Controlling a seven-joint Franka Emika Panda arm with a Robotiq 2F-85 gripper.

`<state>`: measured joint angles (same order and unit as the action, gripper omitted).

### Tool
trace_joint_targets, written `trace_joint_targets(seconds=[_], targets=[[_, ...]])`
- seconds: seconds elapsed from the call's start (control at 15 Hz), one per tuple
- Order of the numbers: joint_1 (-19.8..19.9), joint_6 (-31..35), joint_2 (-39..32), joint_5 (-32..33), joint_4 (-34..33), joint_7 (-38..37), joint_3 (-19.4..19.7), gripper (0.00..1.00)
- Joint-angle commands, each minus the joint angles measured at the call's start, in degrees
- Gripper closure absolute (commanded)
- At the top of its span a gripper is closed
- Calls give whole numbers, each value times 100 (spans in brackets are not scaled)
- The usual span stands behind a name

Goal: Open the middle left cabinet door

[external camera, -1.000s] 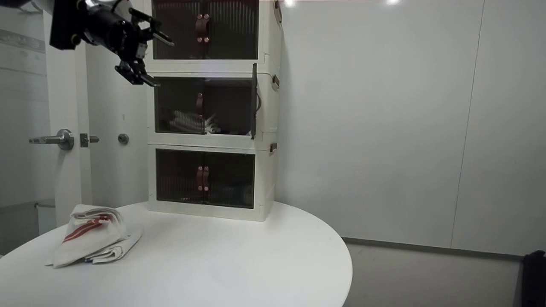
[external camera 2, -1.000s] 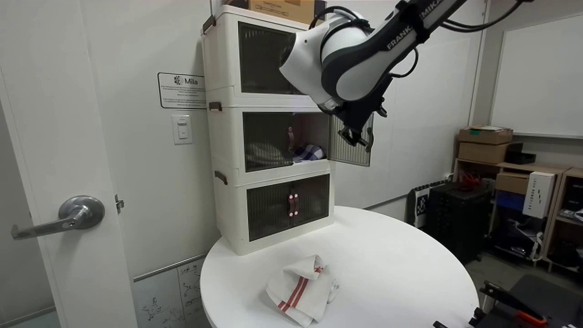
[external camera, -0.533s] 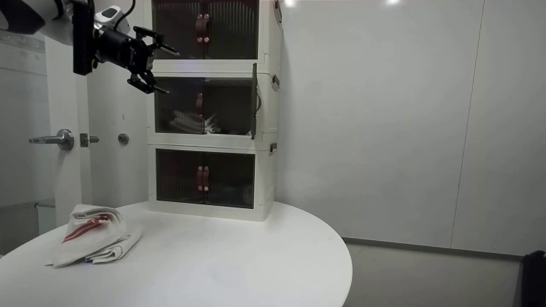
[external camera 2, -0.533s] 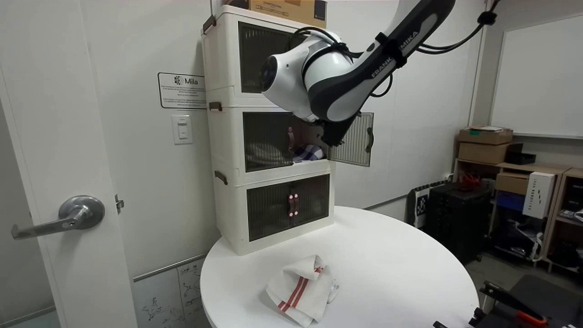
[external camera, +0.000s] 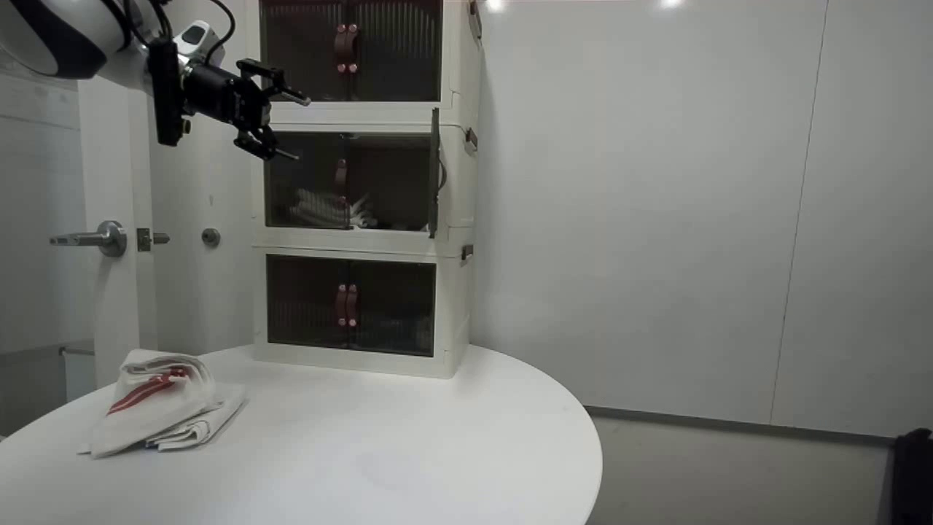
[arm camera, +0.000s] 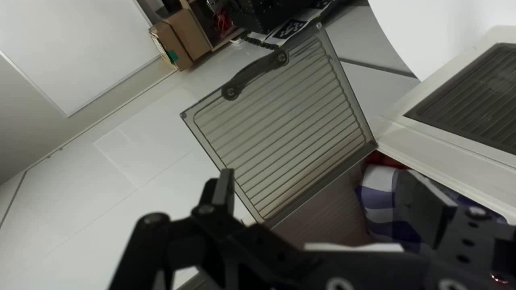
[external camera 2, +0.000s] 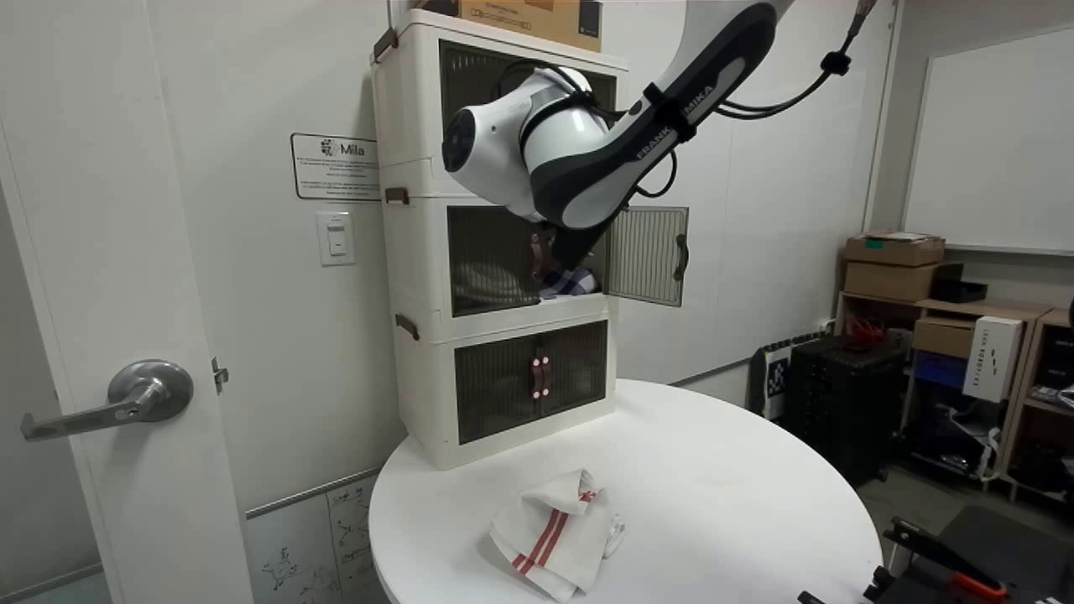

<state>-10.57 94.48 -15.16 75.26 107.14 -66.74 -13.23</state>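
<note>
The middle left cabinet door (external camera: 306, 182) is shut in both exterior views (external camera 2: 491, 260). It has a dark ribbed see-through pane and a dark red strap handle (external camera: 341, 181) at its right edge. It does not show in the wrist view. My gripper (external camera: 301, 130) is open and empty, in front of the cabinet near the top of the middle tier. In an exterior view the arm hides most of it. In the wrist view (arm camera: 322, 181) its fingers stand wide apart with nothing between them.
The middle right door (external camera 2: 646, 256) stands swung open, also in the wrist view (arm camera: 282, 129). A blue and white cloth (arm camera: 377, 197) lies inside that tier. A white towel with red stripes (external camera 2: 545, 537) lies on the round white table (external camera 2: 713, 486). A cardboard box (external camera 2: 537, 21) sits on top.
In an exterior view my gripper has moved right and down beside the cabinet. In an exterior view the arm has moved left across the cabinet front. The doors and towel have not moved.
</note>
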Motion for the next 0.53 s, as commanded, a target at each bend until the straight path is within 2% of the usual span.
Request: trace_joint_targets(seconds=[0.0,0.47], targets=[[-129,74,-496,185,-711,-80,168,0],[-184,624,-961,193,-1422,63,253,0]])
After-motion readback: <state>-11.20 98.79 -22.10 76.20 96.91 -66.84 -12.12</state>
